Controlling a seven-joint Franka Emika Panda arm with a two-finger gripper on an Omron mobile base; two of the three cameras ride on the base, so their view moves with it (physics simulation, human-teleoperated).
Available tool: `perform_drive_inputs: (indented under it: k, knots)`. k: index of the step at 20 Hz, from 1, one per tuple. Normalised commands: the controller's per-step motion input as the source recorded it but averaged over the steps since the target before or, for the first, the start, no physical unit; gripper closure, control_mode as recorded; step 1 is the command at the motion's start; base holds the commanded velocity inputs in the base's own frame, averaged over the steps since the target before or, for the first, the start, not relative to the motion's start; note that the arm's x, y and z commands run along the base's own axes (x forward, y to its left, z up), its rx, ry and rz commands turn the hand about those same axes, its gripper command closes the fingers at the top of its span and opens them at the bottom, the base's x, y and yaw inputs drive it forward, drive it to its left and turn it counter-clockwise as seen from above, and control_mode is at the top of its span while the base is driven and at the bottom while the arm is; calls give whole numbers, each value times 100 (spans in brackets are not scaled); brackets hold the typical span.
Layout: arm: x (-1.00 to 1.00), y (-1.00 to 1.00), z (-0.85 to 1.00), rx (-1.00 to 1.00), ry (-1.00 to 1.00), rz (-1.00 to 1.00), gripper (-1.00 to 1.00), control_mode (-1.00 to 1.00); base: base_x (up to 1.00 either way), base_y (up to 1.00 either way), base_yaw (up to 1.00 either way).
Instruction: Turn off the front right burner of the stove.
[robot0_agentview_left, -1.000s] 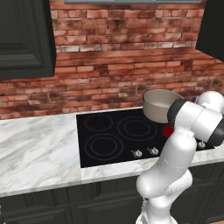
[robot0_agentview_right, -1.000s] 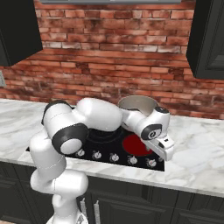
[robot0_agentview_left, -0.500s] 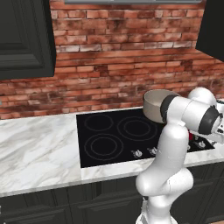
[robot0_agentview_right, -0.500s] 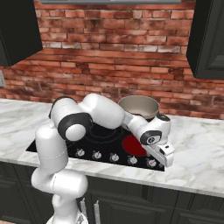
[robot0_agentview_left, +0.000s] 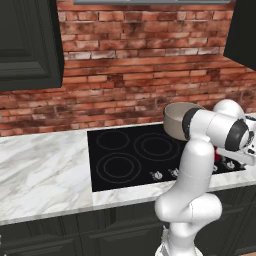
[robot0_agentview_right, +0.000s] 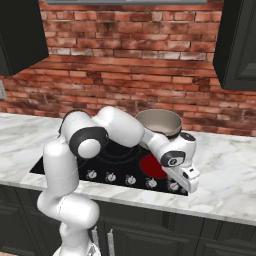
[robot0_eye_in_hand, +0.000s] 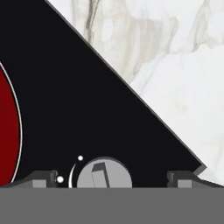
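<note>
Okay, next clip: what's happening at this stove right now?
The white arm has reached across the stove to its front right corner. The gripper hangs over the rightmost knob in the front row, fingers open on either side and not yet closed on it. The front right burner glows red, so it is on. A metal pot sits on the zone behind it.

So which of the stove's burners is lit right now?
The front right burner, a solid red disc below the pot and beside the gripper; the other zones are only thin grey rings.
</note>
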Motion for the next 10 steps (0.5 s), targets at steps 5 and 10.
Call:
perform_drive_inputs:
  k: [5, 10]
  knots:
    - [9, 18, -12, 0, 0, 0, -100, -100, 0, 0, 0]
    - [4, 1, -16, 0, 0, 0, -100, -100, 0, 0, 0]
